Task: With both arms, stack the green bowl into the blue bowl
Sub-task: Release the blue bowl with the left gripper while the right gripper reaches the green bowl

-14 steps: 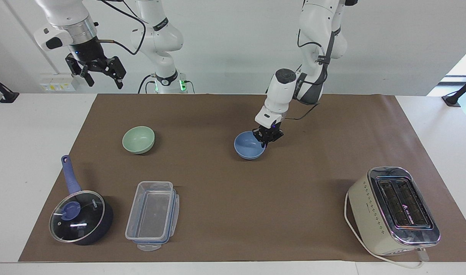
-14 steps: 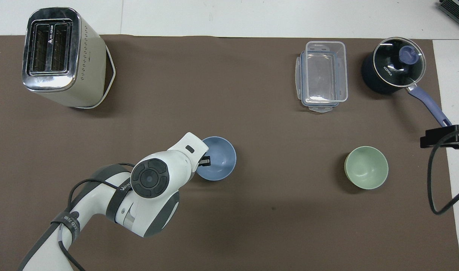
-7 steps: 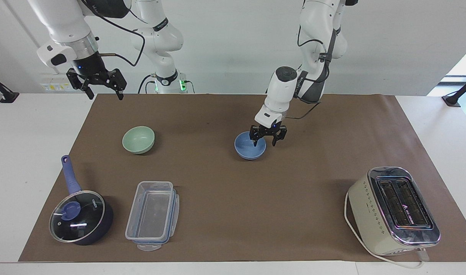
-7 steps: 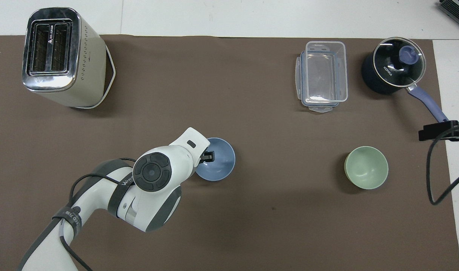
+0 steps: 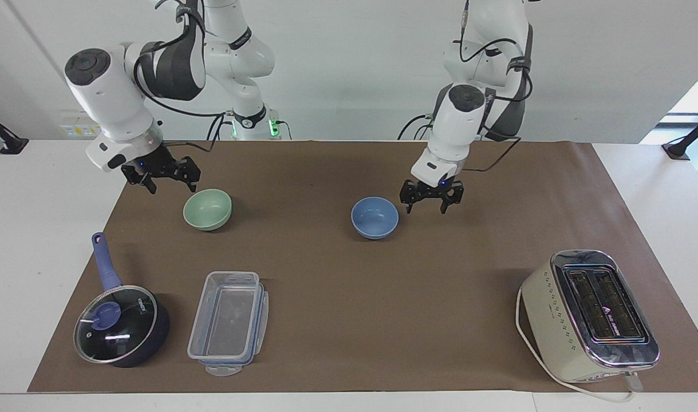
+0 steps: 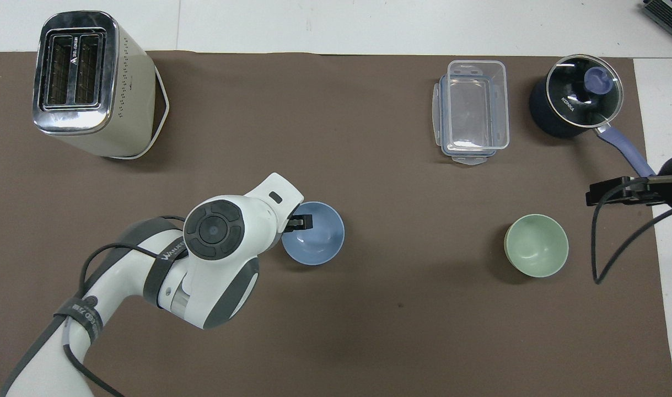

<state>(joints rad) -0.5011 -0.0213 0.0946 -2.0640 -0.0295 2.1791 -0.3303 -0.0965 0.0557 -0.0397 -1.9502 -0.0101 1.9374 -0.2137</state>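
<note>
Green bowl [image 5: 208,209] sits upright and empty on the brown mat [image 5: 337,297], toward the right arm's end of the table, well apart from the blue bowl [image 5: 374,217], which stands near the middle of the mat, also empty. Neither bowl is held.

Much of the left gripper [image 5: 431,201] is hidden in the overhead view: the arm's white wrist housing covers it, and only a dark fingertip shows at the blue bowl's rim, seeming to overlap the bowl. The facing view settles this: the left gripper hangs just beside the blue bowl, toward the left arm's end of the table, raised off the mat, its fingers spread apart and gripping nothing.

The right gripper [image 5: 165,177] is nearly cut off at the overhead view's edge, where only a dark bar and a trailing cable show. In the facing view it hovers just beside the green bowl, over the mat's edge at the right arm's end, fingers spread wide and empty.

Farther from the robots than the green bowl lie a clear plastic container [image 5: 228,321] and a dark saucepan with a glass lid [image 5: 119,329]. A cream toaster [image 5: 590,316] stands at the left arm's end; its cord shows clearly in both views.
</note>
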